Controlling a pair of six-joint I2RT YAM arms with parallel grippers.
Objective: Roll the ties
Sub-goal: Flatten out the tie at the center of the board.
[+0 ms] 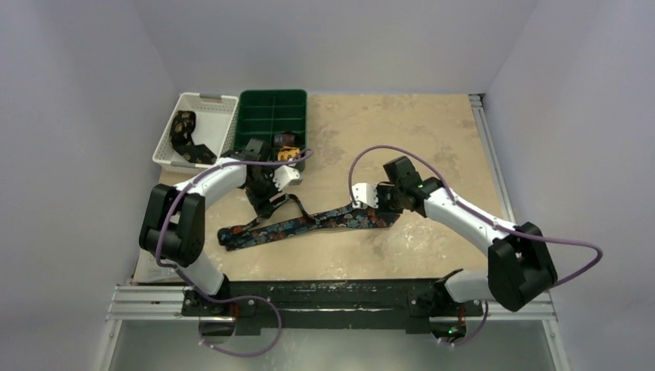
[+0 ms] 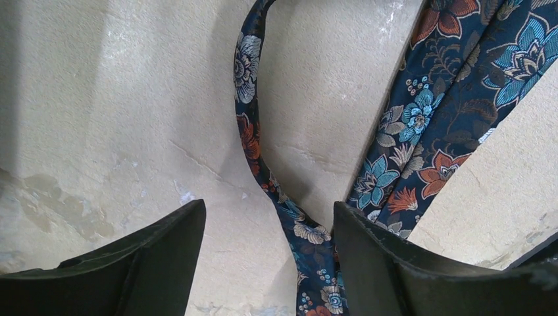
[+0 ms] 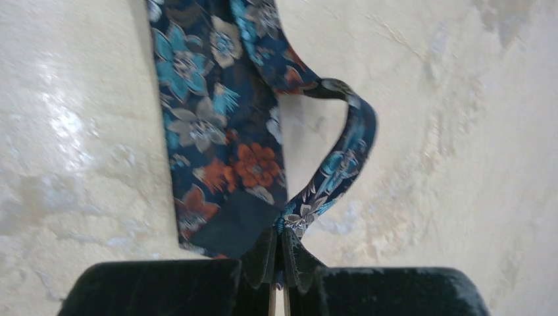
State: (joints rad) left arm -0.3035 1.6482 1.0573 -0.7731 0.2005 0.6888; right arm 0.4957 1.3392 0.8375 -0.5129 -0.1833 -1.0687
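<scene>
A dark navy tie (image 1: 309, 224) with a multicoloured floral print lies slantwise across the middle of the table. My left gripper (image 1: 270, 202) hovers low over its left part. In the left wrist view that gripper (image 2: 268, 205) is open, and the tie's narrow strip (image 2: 249, 131) runs between the fingers, close to the right finger (image 2: 368, 257). The wide blade (image 2: 447, 105) lies to the right. My right gripper (image 3: 281, 230) is shut on the narrow end (image 3: 342, 158), which arches up in a loop beside the wide part (image 3: 210, 125). From above, the right gripper (image 1: 357, 207) sits at the tie's right end.
A white basket (image 1: 224, 104) at the back left holds a black-and-gold tie (image 1: 185, 131). Beside it stands a green divided bin (image 1: 272, 100) with a yellowish roll (image 1: 287, 153) in a near compartment. Purple cables (image 1: 371, 151) arch over both arms. Walls close in the table's sides.
</scene>
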